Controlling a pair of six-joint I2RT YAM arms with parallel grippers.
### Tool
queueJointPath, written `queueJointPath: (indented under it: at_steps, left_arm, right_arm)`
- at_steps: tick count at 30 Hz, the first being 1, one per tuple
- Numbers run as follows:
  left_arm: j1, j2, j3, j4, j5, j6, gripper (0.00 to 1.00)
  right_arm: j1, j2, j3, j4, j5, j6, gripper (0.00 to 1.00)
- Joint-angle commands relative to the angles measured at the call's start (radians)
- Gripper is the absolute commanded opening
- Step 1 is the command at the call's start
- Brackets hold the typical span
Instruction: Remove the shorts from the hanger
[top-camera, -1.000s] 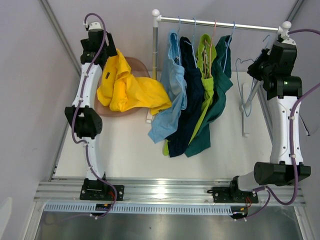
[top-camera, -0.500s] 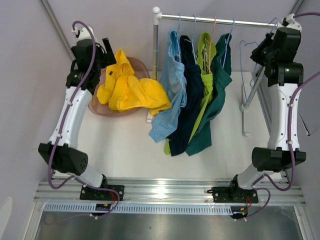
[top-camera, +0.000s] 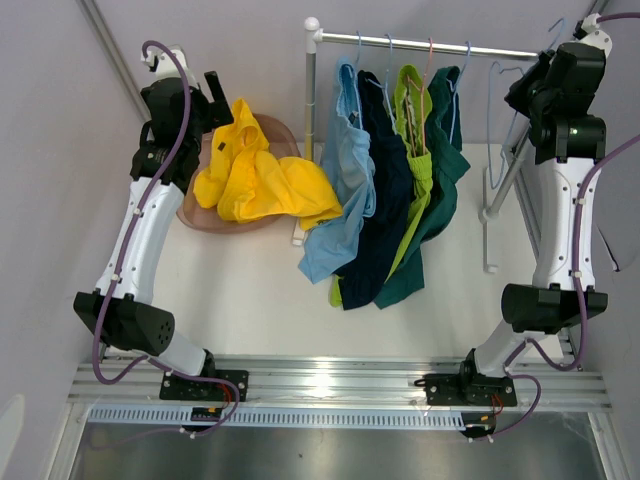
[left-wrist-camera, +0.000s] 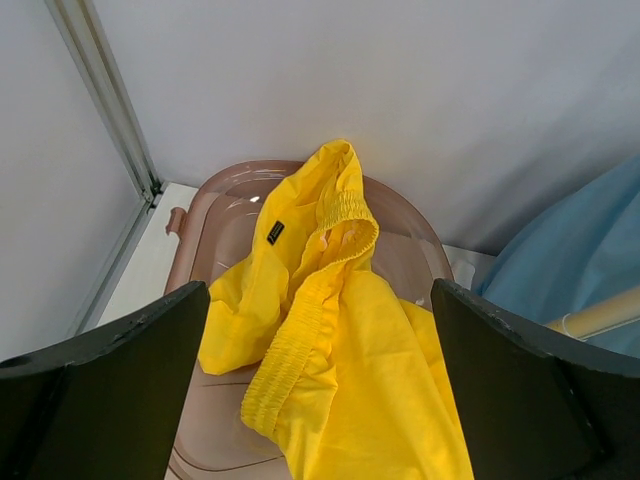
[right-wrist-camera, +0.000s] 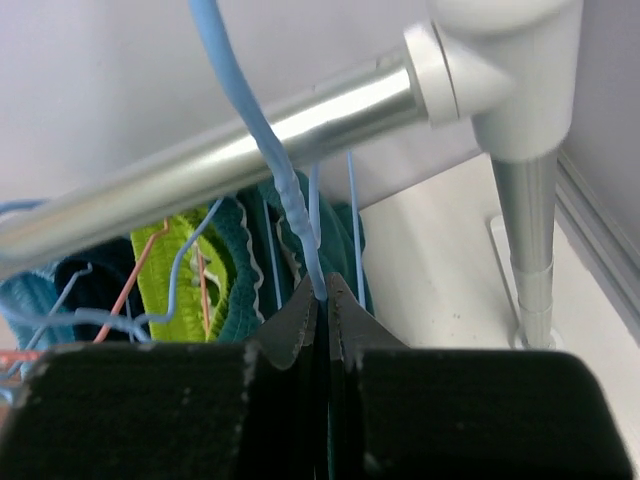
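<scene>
- Nearest the arm bases, the white table (top-camera: 250, 300) carries only the lowest hems of the hanging shorts.
- Mid-table, four pairs remain on their hangers, bunched together: light blue shorts (top-camera: 345, 190) on the left, then navy shorts (top-camera: 380, 220), lime green shorts (top-camera: 415, 150) and dark teal shorts (top-camera: 440, 190) on the right.
- Far left, the yellow shorts (top-camera: 260, 175) lie heaped in a brownish tub (top-camera: 205, 222), spilling over its right rim — off the hanger and done.
- Above the tub, the left gripper (left-wrist-camera: 318, 300) hangs with its fingers spread wide and nothing between them. A second ago that arm was reaching far forward, its gripper lower; it has since drawn back and lifted clear, leaving the yellow pair where it dropped.
- Farthest back, at the right end of the rail (top-camera: 420, 45), the right gripper (right-wrist-camera: 322, 300) is pinched tight on the wire of a bare blue hanger (right-wrist-camera: 266, 142). In the past second it has carried that hanger up from beside the right post to rail height.
- The wire crosses the rail in the wrist view, but whether its hook is over the bar cannot be told.
- Judged from this, one pair of five is finished; once the spare hanger is parked, the dark teal pair — closest to the right arm — looks the likely next target.
</scene>
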Motion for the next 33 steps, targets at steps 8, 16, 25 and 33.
queueJointPath:
  at_steps: [8, 16, 25, 33]
  left_arm:
    - [-0.026, -0.036, 0.0, 0.024, 0.041, 0.033, 0.99]
    - [-0.064, -0.039, 0.001, 0.018, 0.03, 0.052, 0.99]
    - [-0.088, -0.054, -0.002, 0.024, 0.024, 0.053, 0.99]
    - [-0.102, -0.066, -0.014, 0.041, 0.036, 0.048, 0.99]
  right_arm:
    - [-0.032, 0.069, -0.053, 0.063, 0.021, -0.03, 0.0]
    - [-0.04, -0.072, -0.142, 0.037, 0.041, -0.016, 0.98]
    - [-0.038, -0.273, -0.188, -0.028, 0.186, -0.042, 0.99]
    - [0.028, -0.312, -0.228, 0.074, -0.069, 0.028, 0.98]
